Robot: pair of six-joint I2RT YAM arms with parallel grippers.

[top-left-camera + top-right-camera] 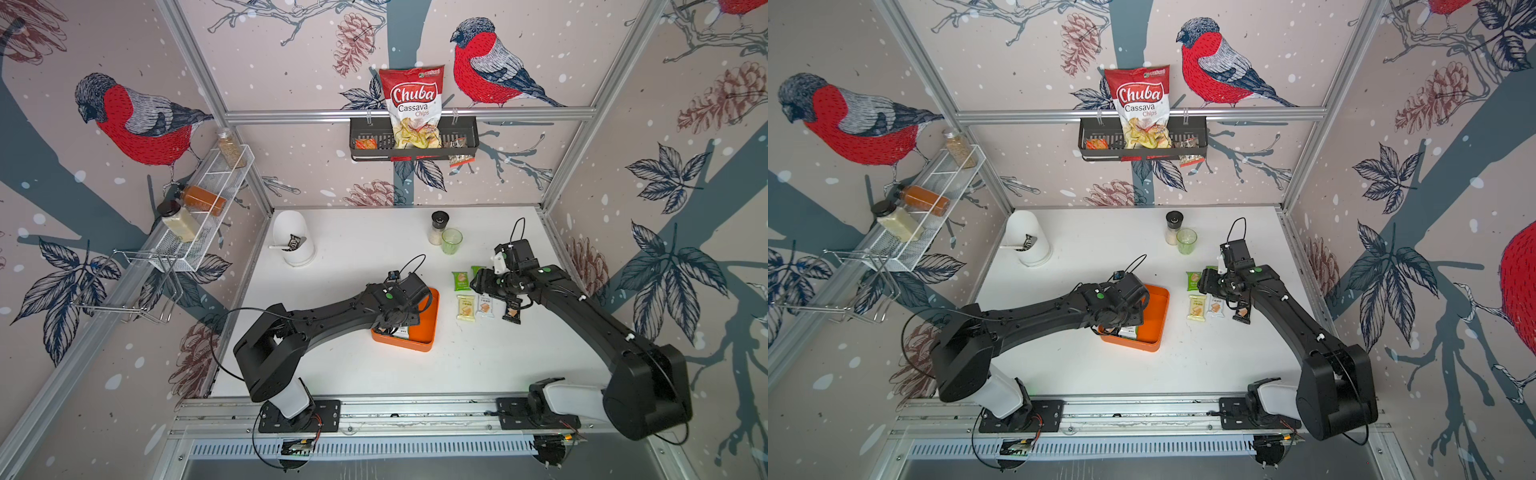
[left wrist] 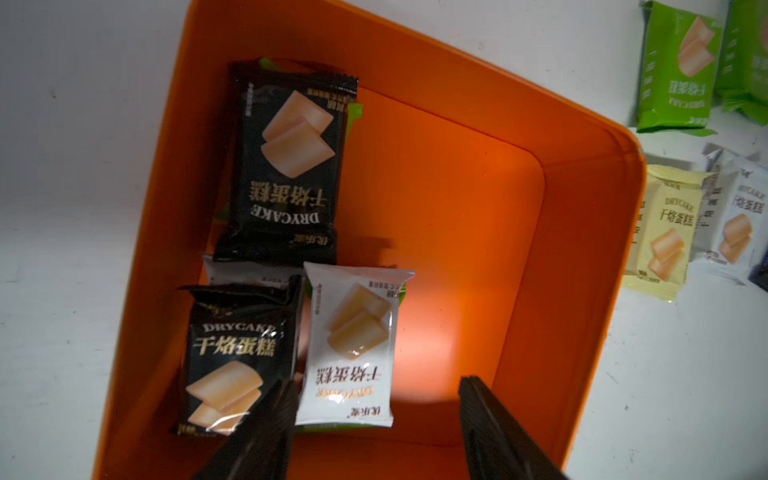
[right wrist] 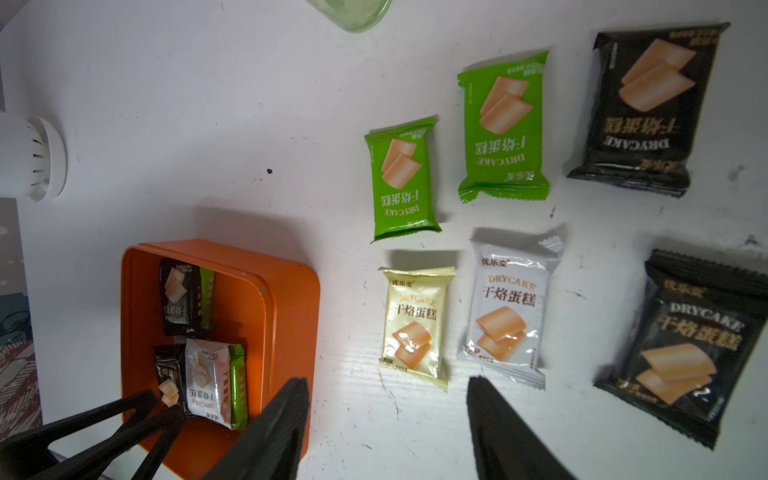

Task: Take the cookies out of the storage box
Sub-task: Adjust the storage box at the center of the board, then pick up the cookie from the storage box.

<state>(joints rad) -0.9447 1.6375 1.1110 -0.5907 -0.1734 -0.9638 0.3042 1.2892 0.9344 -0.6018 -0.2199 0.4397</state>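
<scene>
Orange shallow square plastic tray (image 2: 582,291) holds cookie packets (image 2: 286,166); white flat rectangular packet (image 2: 353,345) just ahead of left gripper (image 2: 378,380), off-centre, long axis along open empty jaws; right gripper (image 3: 388,380) also open, empty, farther off.

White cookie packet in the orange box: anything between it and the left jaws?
Nothing visible. The left gripper, jaws open, hangs at the white cookie packet, which lies on top in the orange storage box; a black cookie packet lies beside it.
</scene>
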